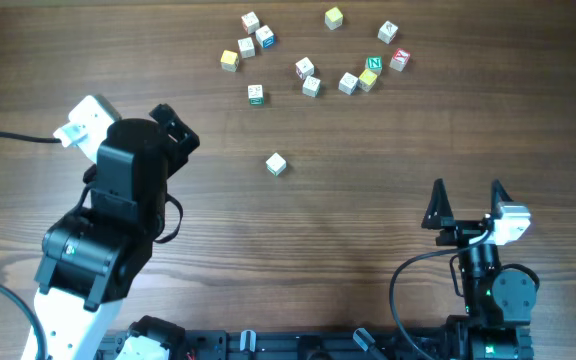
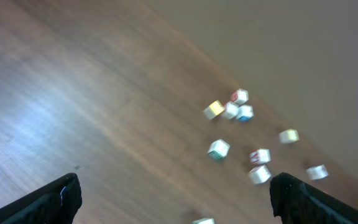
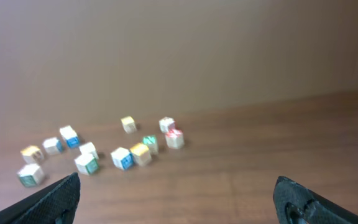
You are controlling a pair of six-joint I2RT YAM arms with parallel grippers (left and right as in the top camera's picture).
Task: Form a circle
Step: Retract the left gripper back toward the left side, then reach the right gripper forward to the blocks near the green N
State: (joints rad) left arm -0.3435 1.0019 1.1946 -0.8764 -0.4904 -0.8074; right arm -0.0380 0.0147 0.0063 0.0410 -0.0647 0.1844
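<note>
Your five cubes lie in a loose arc, not a closed ring. The green "N" cube (image 1: 374,65) has the yellow cube (image 1: 367,80) just beside it on the near side and a white cube (image 1: 348,83) next to that. A second white cube (image 1: 311,86) and a third white cube (image 1: 304,68) sit farther left. A red-marked cube (image 1: 399,60) lies just right of the "N" cube. Your left gripper (image 2: 176,198) and right gripper (image 1: 466,190) both stand wide and empty, well apart from it.
</note>
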